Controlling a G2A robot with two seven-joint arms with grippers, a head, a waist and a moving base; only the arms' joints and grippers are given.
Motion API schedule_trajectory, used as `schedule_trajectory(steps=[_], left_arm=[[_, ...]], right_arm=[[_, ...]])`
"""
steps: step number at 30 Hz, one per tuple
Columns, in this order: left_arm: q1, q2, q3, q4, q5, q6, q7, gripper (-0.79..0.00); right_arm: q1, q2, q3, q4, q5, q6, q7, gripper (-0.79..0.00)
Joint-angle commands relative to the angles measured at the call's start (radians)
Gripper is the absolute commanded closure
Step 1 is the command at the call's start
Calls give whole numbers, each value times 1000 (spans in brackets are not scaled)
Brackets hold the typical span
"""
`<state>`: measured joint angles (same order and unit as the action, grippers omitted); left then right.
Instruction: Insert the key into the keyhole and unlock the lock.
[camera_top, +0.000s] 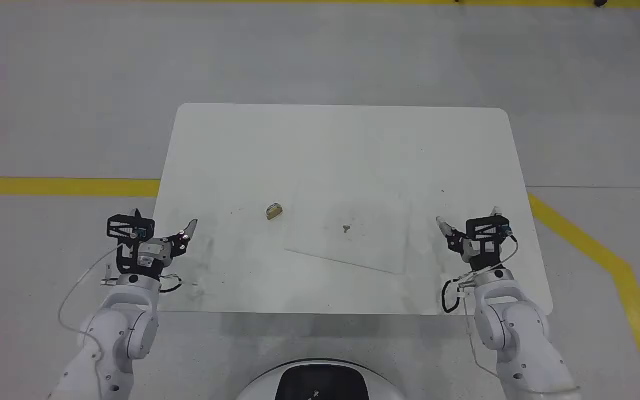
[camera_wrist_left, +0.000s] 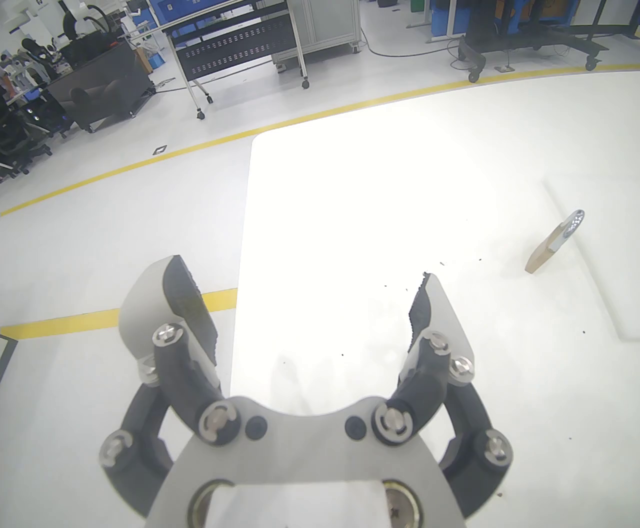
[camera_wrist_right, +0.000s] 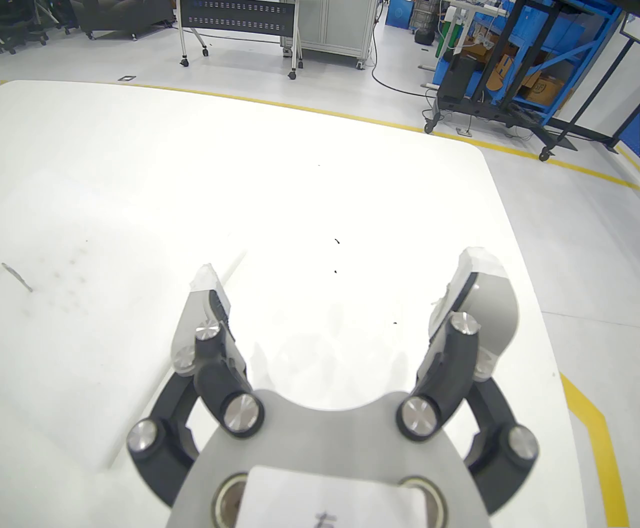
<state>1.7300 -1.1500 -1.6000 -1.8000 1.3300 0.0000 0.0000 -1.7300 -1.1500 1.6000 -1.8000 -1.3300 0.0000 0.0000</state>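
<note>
A small brass padlock (camera_top: 273, 211) lies on the white table (camera_top: 330, 140) left of centre; the left wrist view shows the padlock (camera_wrist_left: 552, 245) lying with its silver shackle pointing away. A small silver key (camera_top: 346, 227) lies near the table's middle on a thin clear sheet (camera_top: 380, 255); the key (camera_wrist_right: 17, 276) appears as a thin sliver in the right wrist view. My left gripper (camera_top: 160, 232) hovers open over the table's front left edge, well left of the padlock, nothing between its fingers. My right gripper (camera_top: 466, 226) is open near the right edge, far from the key.
The clear sheet's raised edge (camera_wrist_left: 590, 270) runs just beyond the padlock. Small dark specks dot the table. Yellow floor tape (camera_top: 70, 186) borders the table on both sides. Carts and racks stand far off in the room.
</note>
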Motion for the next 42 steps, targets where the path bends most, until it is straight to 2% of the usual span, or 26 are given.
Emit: schedule_trajectory(steps=[1, 11, 14, 17, 29, 32, 35, 39, 42], left_arm=[[0, 0, 0, 0, 0, 0, 0, -785], [0, 0, 0, 0, 0, 0, 0, -785], [0, 0, 0, 0, 0, 0, 0, -785], [0, 0, 0, 0, 0, 0, 0, -785], [0, 0, 0, 0, 0, 0, 0, -785], [0, 0, 0, 0, 0, 0, 0, -785], [0, 0, 0, 0, 0, 0, 0, -785], [0, 0, 0, 0, 0, 0, 0, -785], [0, 0, 0, 0, 0, 0, 0, -785]], right_arm=[[0, 0, 0, 0, 0, 0, 0, -784], [2, -1, -16, -11, -5, -24, -4, -785], [1, -3, -63, -42, -94, -17, 13, -785], [7, -7, -75, -48, -2, -61, 22, -785], [8, -7, -77, -50, -5, -63, 23, -785], [49, -8, -136, -52, -95, -89, 103, -785], [123, -9, -175, -4, -92, -166, 190, -785], [222, -5, -218, 63, -67, -379, 259, -785], [269, -4, -249, 87, -52, -493, 260, -785]])
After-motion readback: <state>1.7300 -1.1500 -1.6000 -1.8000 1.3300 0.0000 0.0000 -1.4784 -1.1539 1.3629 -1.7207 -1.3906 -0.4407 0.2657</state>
